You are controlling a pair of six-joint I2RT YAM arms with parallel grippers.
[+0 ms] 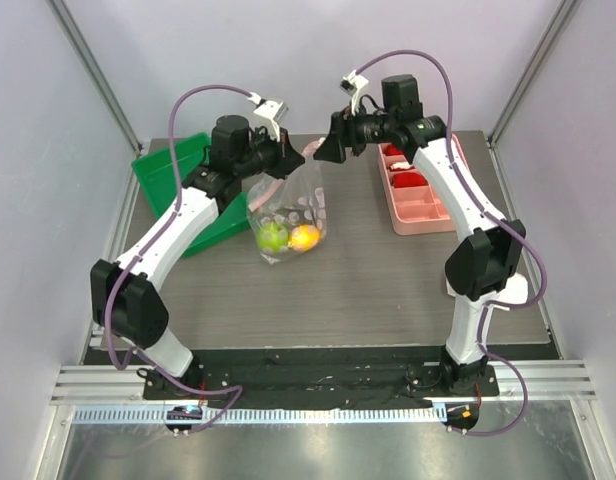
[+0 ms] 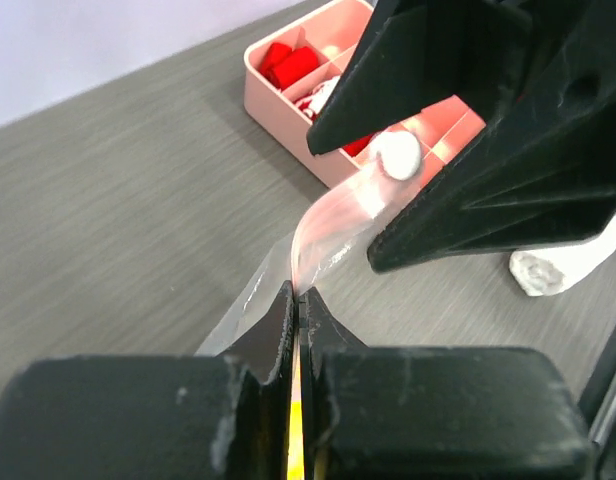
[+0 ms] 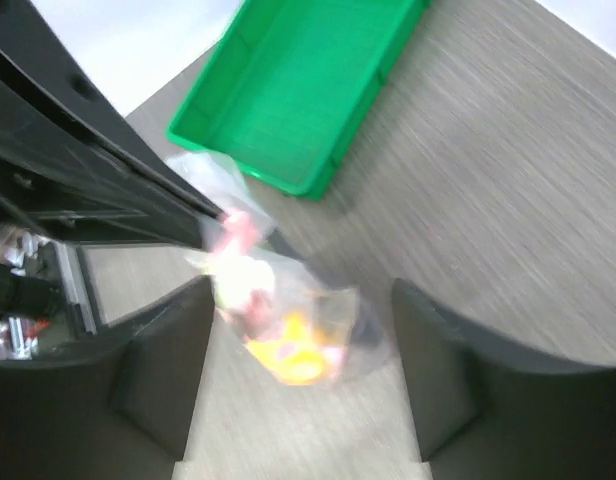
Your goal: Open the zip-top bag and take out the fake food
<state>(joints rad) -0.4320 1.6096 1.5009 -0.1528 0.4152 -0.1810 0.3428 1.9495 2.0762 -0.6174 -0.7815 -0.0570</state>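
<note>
Nearest me, the green fruit (image 1: 272,237) and orange fruit (image 1: 305,237) sit low in the zip-top bag (image 1: 288,205) above the worktop (image 1: 388,290). My left pincer (image 2: 296,295) is clamped on the bag's top edge. My right pincer (image 1: 323,150) is spread wide at the pink mouth. Beyond are a green tray (image 1: 173,165) and a pink tray (image 1: 418,212).

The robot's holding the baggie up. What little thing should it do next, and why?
Probably close the right gripper on the mouth of the zip-top bag. The left gripper is shut on one edge, while the right one is open with the pink strip between its fingers. With both holding, they could pull the zip apart to reach the fake food.
</note>
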